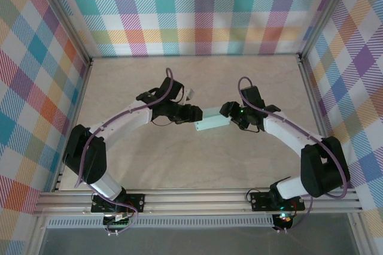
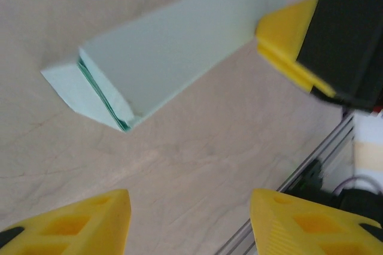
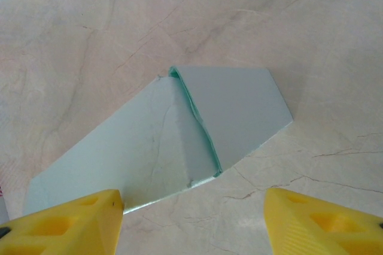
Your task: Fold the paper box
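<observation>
Paper box, look: the paper box (image 1: 212,121) is pale mint-blue thin card, folded into a long, flat-sided rectangular shape.
Paper box, near end: in the left wrist view, the box (image 2: 173,45) shows an end with thin darker green card edges stacked along the fold. A pale triangular flap sticks out beside that end.
Paper box, other end: in the right wrist view, the box (image 3: 233,111) shows a creased slanted face meeting a flat panel along a green-edged seam.
Paper box, place: it lies on the middle of the surface (image 1: 149,159), slanted, between the two end effectors.
Left end effector: the left end effector (image 1: 196,113) sits just beside the box's left end. From its own camera (image 2: 188,210) the yellow fingers (image 2: 78,225) stand well apart, with only bare board between them.
Right end effector: the right end effector (image 1: 226,111) is at the box's right end. In its own view (image 3: 191,210) the jaws are spread wide and are not clamped on the card. Whether its left finger (image 3: 66,225) touches the box's edge cannot be told.
Surface: pale beige board with faint vein-like grain.
Room: walls (image 1: 197,9) of pastel plaid cloth stand on three sides, and an aluminium rail (image 1: 197,198) runs along the near edge.
Lights: a small green light (image 1: 240,111) glows on the right wrist.
</observation>
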You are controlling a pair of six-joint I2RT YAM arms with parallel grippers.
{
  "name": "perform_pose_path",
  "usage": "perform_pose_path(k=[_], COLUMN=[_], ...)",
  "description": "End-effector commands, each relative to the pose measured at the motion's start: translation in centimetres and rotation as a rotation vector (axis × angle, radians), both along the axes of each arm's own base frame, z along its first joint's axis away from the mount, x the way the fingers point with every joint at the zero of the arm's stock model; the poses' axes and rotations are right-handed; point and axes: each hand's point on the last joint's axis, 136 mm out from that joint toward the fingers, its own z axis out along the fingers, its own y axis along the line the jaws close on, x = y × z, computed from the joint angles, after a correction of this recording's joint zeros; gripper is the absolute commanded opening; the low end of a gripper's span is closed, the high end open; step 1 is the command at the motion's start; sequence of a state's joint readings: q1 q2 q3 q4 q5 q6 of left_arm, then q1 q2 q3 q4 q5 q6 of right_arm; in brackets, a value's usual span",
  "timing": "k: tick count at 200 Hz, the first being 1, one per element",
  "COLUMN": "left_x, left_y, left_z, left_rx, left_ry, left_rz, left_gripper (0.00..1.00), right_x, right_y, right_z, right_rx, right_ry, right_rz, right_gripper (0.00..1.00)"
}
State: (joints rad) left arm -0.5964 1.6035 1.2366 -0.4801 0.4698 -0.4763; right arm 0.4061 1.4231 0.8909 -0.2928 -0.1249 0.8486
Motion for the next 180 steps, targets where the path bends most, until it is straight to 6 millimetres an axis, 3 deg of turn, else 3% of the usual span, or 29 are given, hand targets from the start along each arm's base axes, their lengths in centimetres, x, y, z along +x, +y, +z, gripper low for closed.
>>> perform_pose_path(k=[1,25,76,125,180], left_x=[2.2,4.0,5.5,4.4,2.0], left_y=[1.0,0.8,-0.2,0.6,2.5], left_z=[-0.4,-0.8,-2.8,-6.0,-10.1], left_rx=[-0.045,-0.125,-0.173,-0.124,-0.038], left_ry=[0.02,0.047,0.12,0.176,0.218], left_rz=[0.163,0.249,0.282,0.286,0.298], left_gripper=[0.52,0.5,0.45,0.3,0.29], right_x=[-0.3,-0.4,-0.6,-0.4,-0.3], right_y=[0.3,0.3,0.3,0.3,0.3], right_z=[-0.3,-0.5,-0.3,-0.4,-0.8], right_rx=[-0.014,-0.012,-0.005,-0.009,-0.017], right_ry=[0.024,0.029,0.03,0.033,0.04], right_rz=[0.031,0.032,0.024,0.022,0.024], right_gripper=[0.63,0.63,0.64,0.63,0.64])
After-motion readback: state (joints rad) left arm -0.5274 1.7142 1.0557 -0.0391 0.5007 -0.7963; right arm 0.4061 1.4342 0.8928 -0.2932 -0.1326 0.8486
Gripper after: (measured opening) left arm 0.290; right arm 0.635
